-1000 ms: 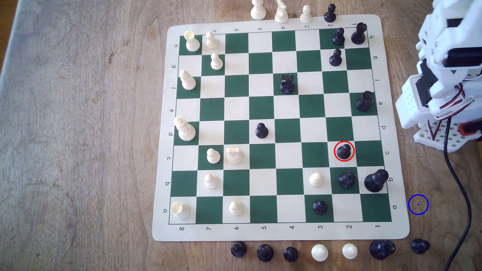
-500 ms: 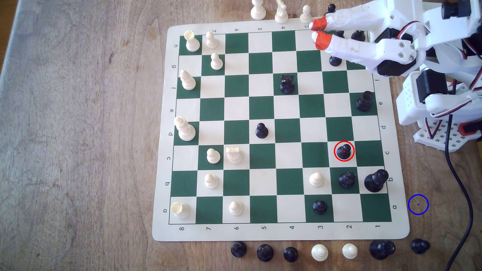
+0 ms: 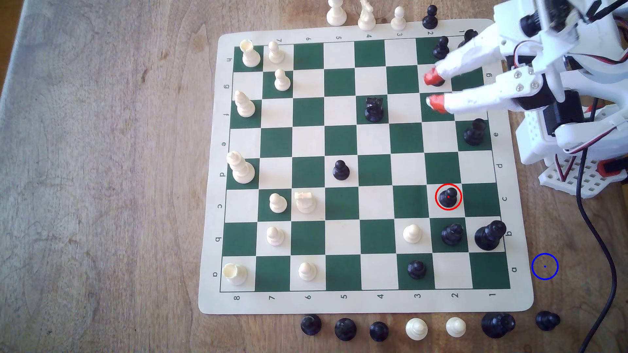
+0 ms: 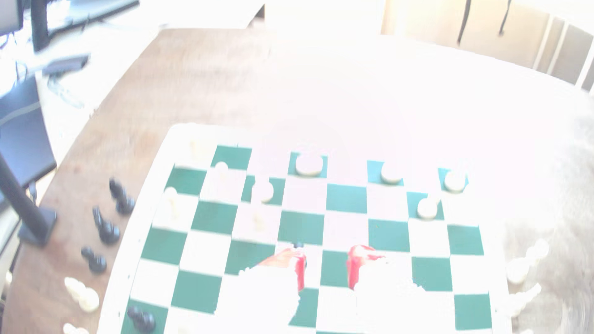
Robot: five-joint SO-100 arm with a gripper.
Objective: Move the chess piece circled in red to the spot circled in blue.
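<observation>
The chess piece (image 3: pixel 448 197), a small black pawn ringed in red, stands on a white square near the board's right side in the exterior view. The spot (image 3: pixel 544 266), a blue ring with a centre dot, lies on bare wood just off the board's lower right corner. My gripper (image 3: pixel 432 90) hangs over the upper right squares, well above the pawn in that view. Its red-tipped white fingers (image 3: pixel 436 101) stand apart with nothing between them. In the washed-out wrist view the gripper (image 4: pixel 326 261) is open above the board.
The green and white chessboard (image 3: pixel 365 302) carries many black and white pieces; a black pawn (image 3: pixel 441 47) and a taller black piece (image 3: pixel 474 131) stand close to my fingers. Captured pieces line the lower edge (image 3: pixel 416 328). A black cable (image 3: pixel 601 244) runs past the spot.
The arm unfolded from its base, reached out over the board's top edge, then swung down toward the circled pawn. The fingers have spread wider apart.
</observation>
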